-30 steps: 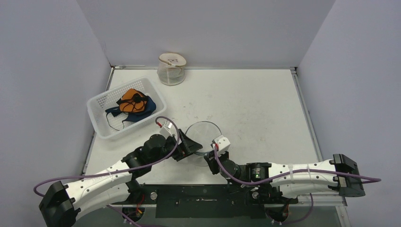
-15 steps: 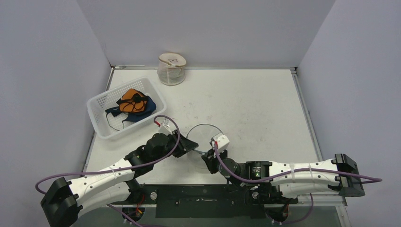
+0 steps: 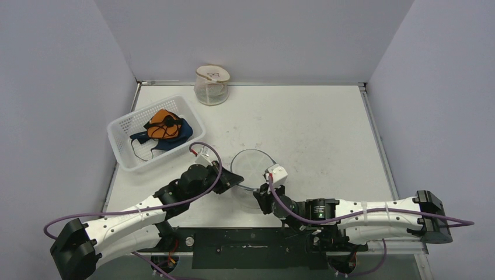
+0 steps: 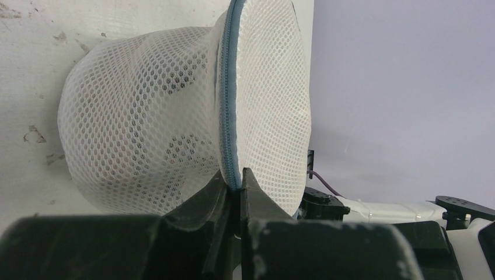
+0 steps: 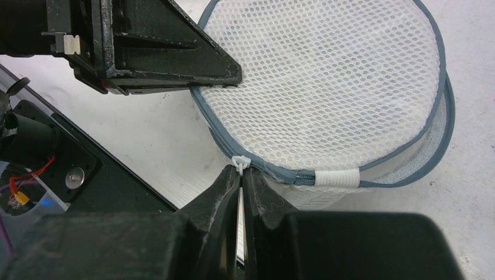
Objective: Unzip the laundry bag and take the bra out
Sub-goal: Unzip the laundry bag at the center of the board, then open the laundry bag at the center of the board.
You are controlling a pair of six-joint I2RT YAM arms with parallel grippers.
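Note:
The laundry bag (image 3: pixel 252 166) is a round white mesh pouch with a blue-grey zipper rim (image 5: pixel 439 76), lying on the table between both arms. My left gripper (image 4: pixel 238 184) is shut on the bag's blue rim (image 4: pixel 227 105) at its left side (image 3: pixel 238 177). My right gripper (image 5: pixel 241 175) is shut on the white zipper pull (image 5: pixel 240 161) at the bag's near edge (image 3: pixel 264 191). A white band (image 5: pixel 337 178) wraps the zipper just right of the pull. Pale shapes show faintly through the mesh (image 4: pixel 175 146); the bra cannot be made out.
A white plastic basket (image 3: pixel 124 153) holding orange and blue garments (image 3: pixel 165 128) sits at the left of the table. A clear container (image 3: pixel 211 85) with a lid stands at the back edge. The black base plate (image 5: pixel 70 163) lies on the near side of my right gripper.
My left gripper has closed on the bag's rim; it was open a second ago. The right gripper stays clamped on the zipper pull and has shifted slightly right.

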